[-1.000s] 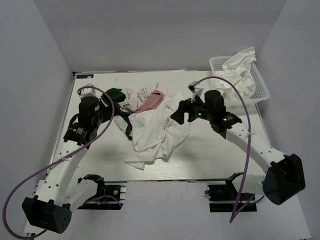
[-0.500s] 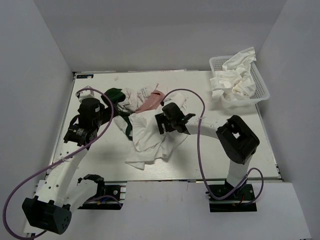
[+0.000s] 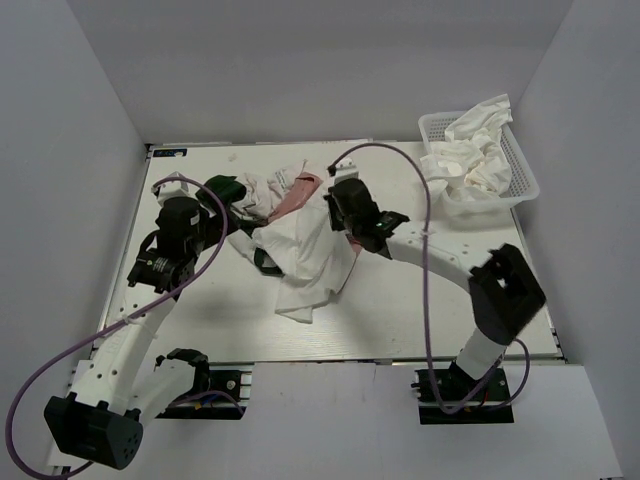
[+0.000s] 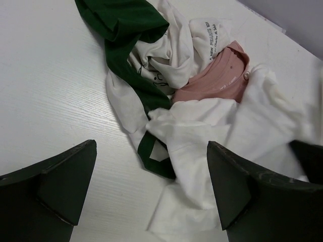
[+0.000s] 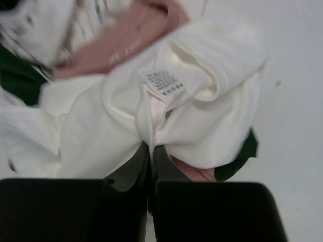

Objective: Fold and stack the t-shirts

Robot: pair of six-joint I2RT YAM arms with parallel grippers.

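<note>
T-shirts (image 3: 290, 235) lie in a crumpled heap on the middle of the bench (image 3: 420, 290), none folded. The plain white t-shirt (image 3: 315, 265) is the largest. Its long axis runs from the far side of the heap towards the near edge, and its loose lower end points at the arm bases. The right gripper (image 5: 151, 151) is clenched on a raised fold of this shirt, just below its sewn-in care label (image 5: 164, 83). The pink t-shirt (image 4: 217, 75) is wedged under the white cloth with its collar towards the far edge. The green-sleeved t-shirt (image 4: 126, 20) is bunched at the heap's left, with one dark sleeve pointing far-left and a green strip trailing towards the near side. The left gripper (image 4: 151, 146) hangs over the heap's left edge, released, fingers wide apart and holding nothing. A white basket (image 3: 525, 170) at the far right corner holds more crumpled white cloth (image 3: 470, 150).
</note>
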